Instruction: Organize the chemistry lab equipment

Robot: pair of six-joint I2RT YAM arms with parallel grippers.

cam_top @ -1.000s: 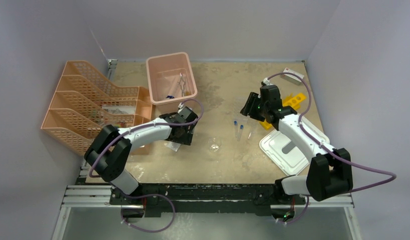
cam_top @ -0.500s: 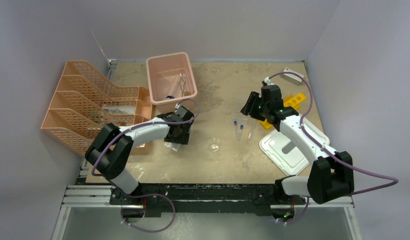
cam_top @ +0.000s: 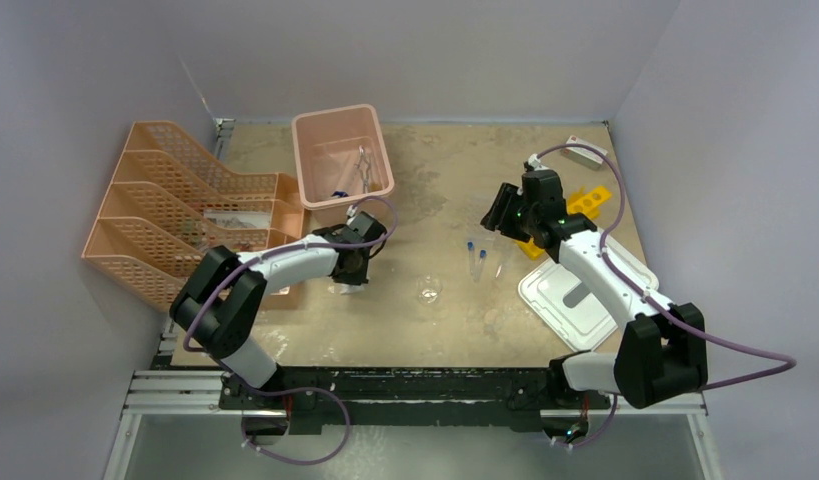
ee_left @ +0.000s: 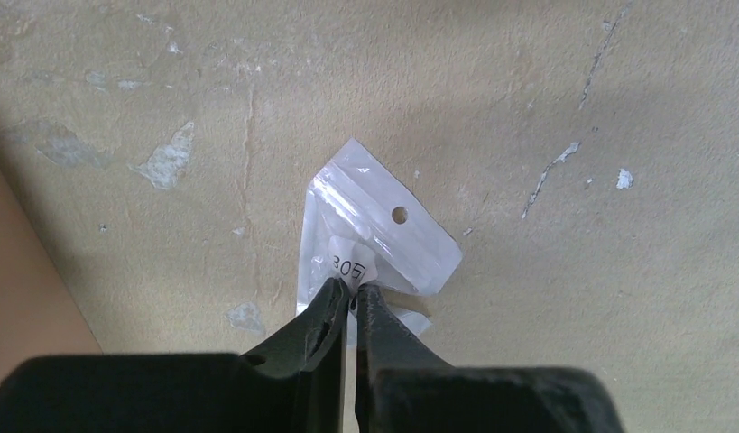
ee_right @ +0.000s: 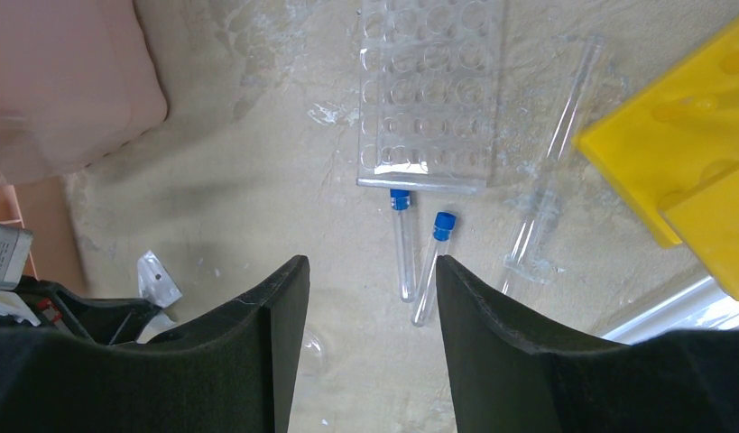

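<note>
Left pincer (ee_left: pixel 352 293) low over the table (ee_left: pixel 573 90), jaws together and clamped on the middle of a small clear bag (ee_left: pixel 383 239); bag lies flat on the table, hang-hole end pointing away, a white label inside right at the tips; it sits just beside the orange mesh trays (cam_top: pixel 175 215) and near the pink bin (cam_top: pixel 342 150).

Right pincer (ee_right: pixel 370 271) hangs above the two blue-capped tubes (ee_right: pixel 403 244), jaws apart, holding nothing; tubes lie side by side on the table, caps toward the clear rack (ee_right: pixel 433 90), just short of its edge; yellow holed rack (ee_right: pixel 690 153) off to one side; tiny glass beaker (cam_top: pixel 429 291) alone mid-table between the arms.

Risks, as judged: grip is on the bag's body, by the label; slick plastic may slide out of the tips on the lift; once raised, the bag could swing or fold and snag a tray wall or the bin rim; contents may shift and tip it. Right side: tubes are round and close together; an off-centre descent could roll one away or pinch both.
</note>
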